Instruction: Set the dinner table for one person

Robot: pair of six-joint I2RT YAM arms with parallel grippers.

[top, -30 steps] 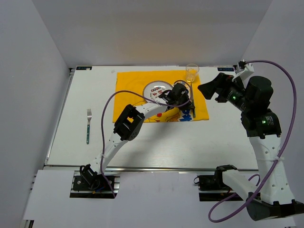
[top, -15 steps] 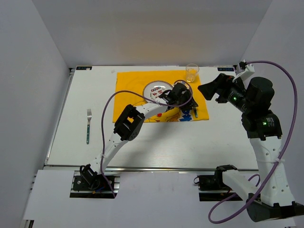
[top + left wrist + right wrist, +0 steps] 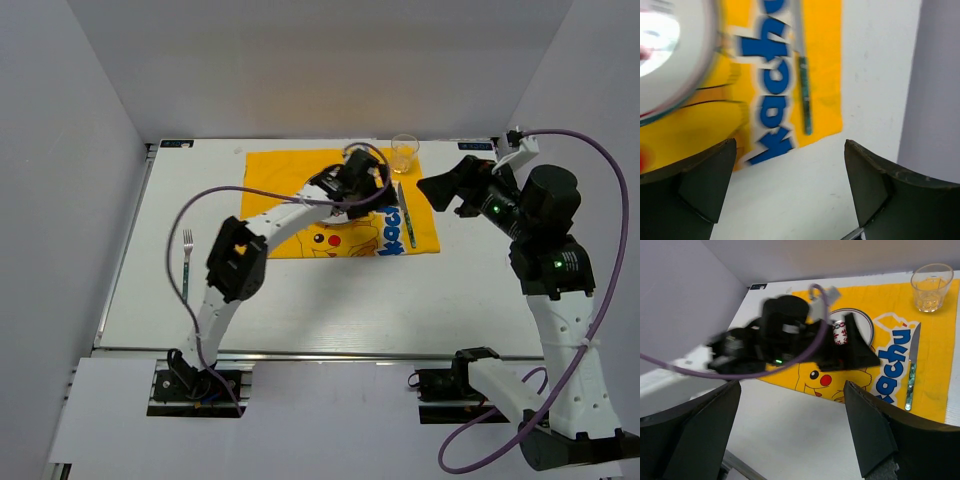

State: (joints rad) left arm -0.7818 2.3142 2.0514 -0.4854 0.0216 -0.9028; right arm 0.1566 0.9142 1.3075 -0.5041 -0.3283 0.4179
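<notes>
The white dinner table carries a yellow Pikachu placemat. On the mat's right strip lies a knife with a green handle, also in the left wrist view and the right wrist view. A white plate sits mid-mat, partly covered by my left arm. A glass stands at the mat's far right corner. A fork lies on the bare table at the left. My left gripper hovers over the plate, open and holding nothing. My right gripper hangs open, right of the mat.
A metal rail runs along the table's near edge. White walls enclose the left, back and right sides. My left arm and its purple cable stretch across the placemat's left half.
The left gripper has opened and let go of the knife, which now lies on the mat right of the plate. The left arm has lifted and swung back and left. The right arm is still.
</notes>
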